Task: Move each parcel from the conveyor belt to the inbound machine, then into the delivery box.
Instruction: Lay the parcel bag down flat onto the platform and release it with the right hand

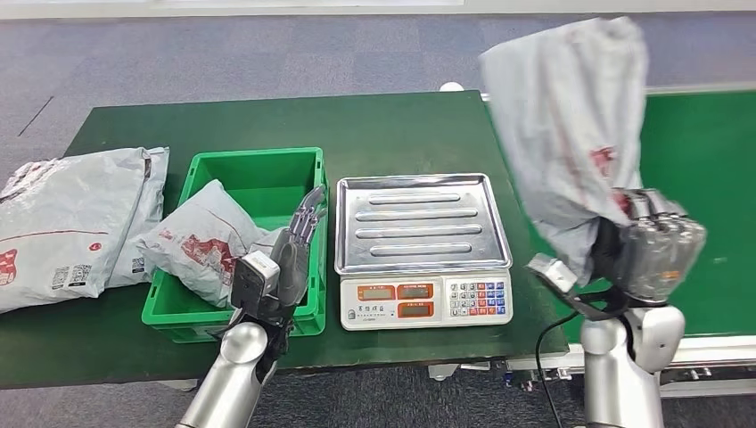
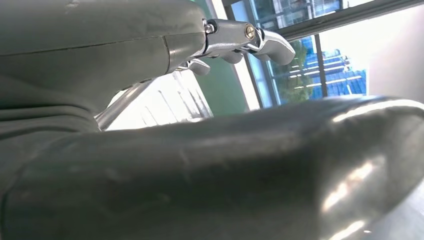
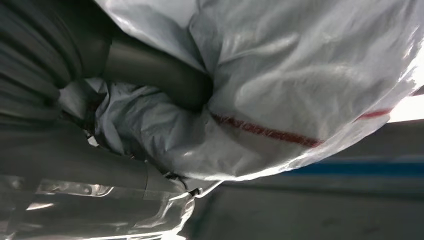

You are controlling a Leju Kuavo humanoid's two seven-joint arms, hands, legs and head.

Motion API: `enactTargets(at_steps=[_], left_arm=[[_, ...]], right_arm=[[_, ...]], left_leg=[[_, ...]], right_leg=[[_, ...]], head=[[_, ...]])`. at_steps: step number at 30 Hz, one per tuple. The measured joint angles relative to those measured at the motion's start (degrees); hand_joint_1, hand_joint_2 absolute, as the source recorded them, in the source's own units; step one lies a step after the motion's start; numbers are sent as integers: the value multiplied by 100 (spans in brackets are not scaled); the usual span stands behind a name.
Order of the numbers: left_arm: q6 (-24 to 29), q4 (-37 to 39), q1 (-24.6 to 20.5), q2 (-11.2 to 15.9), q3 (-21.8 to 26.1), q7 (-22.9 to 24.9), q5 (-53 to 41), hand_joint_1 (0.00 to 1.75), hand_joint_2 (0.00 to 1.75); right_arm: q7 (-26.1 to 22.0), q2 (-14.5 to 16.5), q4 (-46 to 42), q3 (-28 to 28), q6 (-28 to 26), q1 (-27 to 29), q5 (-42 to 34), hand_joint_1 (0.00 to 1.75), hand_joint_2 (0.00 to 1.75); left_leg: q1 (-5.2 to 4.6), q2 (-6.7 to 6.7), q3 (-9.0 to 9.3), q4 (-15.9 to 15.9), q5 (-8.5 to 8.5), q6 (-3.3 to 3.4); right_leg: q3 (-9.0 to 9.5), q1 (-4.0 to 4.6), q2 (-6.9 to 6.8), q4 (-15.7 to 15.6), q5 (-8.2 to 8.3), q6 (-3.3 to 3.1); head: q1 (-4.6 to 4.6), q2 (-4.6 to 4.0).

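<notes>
**Parcel held up beside the scale**

The grey parcel (image 1: 571,134) hangs in the air, gripped at its lower end by the right hand (image 1: 655,254), whose fingers are clenched around the crumpled plastic. The bag stands tall above that hand, over the conveyor belt to the right of the scale (image 1: 423,254). It carries red print, and in the right wrist view a red line runs across the bag (image 3: 300,85) where the thick thumb (image 3: 160,75) presses into it.

The scale, the landmark here, sits on the green table (image 1: 392,125) with its steel tray (image 1: 421,223) bare and its keypad facing the robot. Just left of the scale is the green delivery box (image 1: 308,165), and a second grey parcel (image 1: 201,241) with red print lies inside it, propped against the box's left wall. The left hand (image 1: 285,254) hovers at the box's right side, over the inside of the box, fingers stretched out and holding nothing. In the left wrist view those fingers (image 2: 250,40) point out, apart from the thumb.

Further left of the scale, beyond the box, two more flat grey parcels (image 1: 71,223) lie stacked on the table. To the right of the scale runs the green conveyor belt (image 1: 713,169).
</notes>
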Motion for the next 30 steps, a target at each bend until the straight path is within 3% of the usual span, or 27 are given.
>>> enactTargets(at_steps=[5,7,12,15,20,24,28,30], left_arm=[[-16,55,-26,23,0,-27,45,0,0],[-19,65,-27,36,0,-35,45,0,0],[-73,84,-24,79,0,-92,42,0,0],[-102,97,-20,107,0,-111,34,0,0],[-125,99,-3,139,0,-89,-19,0,0],[-126,91,22,145,0,-68,-30,0,0],[-107,70,47,145,0,-50,-30,0,0],[-99,69,50,145,0,-43,-28,0,0]], right_arm=[[530,-113,-21,800,33,186,117,175,175],[679,-200,-16,1025,282,222,113,175,175],[1352,-548,215,1627,2192,258,141,175,175],[1513,-714,489,1872,3104,281,53,175,175],[1303,-900,675,2084,4050,318,-631,175,175],[1290,-977,679,2184,4158,335,-929,174,175],[1101,-996,648,2210,3983,344,-1238,1,175],[864,-993,564,2217,3819,365,-1480,0,175]], left_leg=[[-2,0,-1,2,2,2],[-3,0,-1,2,2,2],[-3,-3,-2,2,1,2],[-3,-7,-4,2,1,3],[-2,-6,-4,2,0,2],[-2,-6,-4,2,0,1],[-3,-6,-4,2,0,1],[-3,-6,-4,2,0,1]], right_leg=[[2,-2,-3,0,2,0],[2,-3,-1,0,2,0],[1,-3,-3,0,2,0],[1,-3,-7,0,1,0],[0,-2,-5,0,1,0],[0,-2,-5,0,0,0],[0,-3,-5,0,1,1],[0,-3,-5,0,1,1]], head=[[0,0],[0,0],[0,0],[0,0],[0,0],[0,0],[0,0],[0,0]])
